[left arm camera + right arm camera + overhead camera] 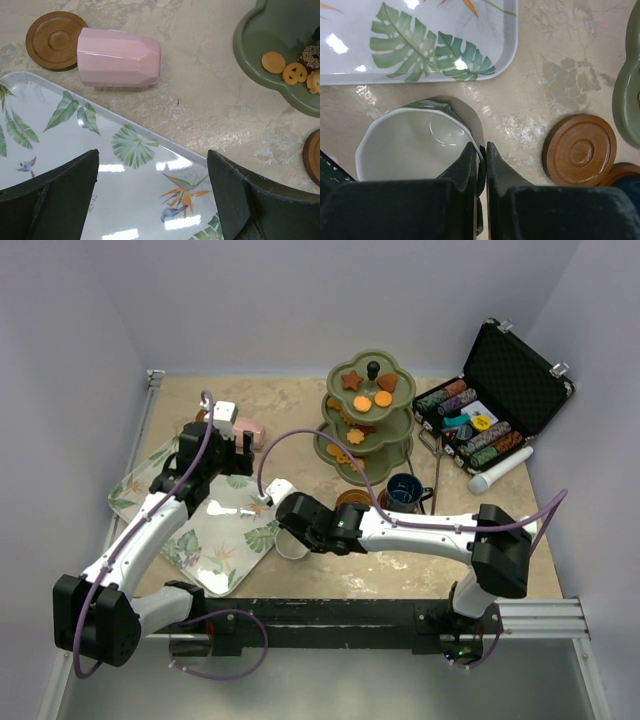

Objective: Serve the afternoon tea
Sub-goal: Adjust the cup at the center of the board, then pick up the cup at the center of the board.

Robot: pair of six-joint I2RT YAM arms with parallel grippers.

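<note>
One cream cup [405, 145] in hand, lower left of the right wrist view.
Right gripper [481, 150] clamped on its rim. Step, by judgement: seating it on the bare saucer [579, 150] at lower right, which calls for a lift and a level set-down. Left gripper [152, 157] spread apart over the leaf-patterned tray [165, 141]; pink cup [119, 57] lies toppled, upper left, beside a second saucer [56, 40].

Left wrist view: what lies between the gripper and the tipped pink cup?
The leaf-patterned tray, then a bare strip of table, separate the left gripper from the pink cup, in the left wrist view.
</note>
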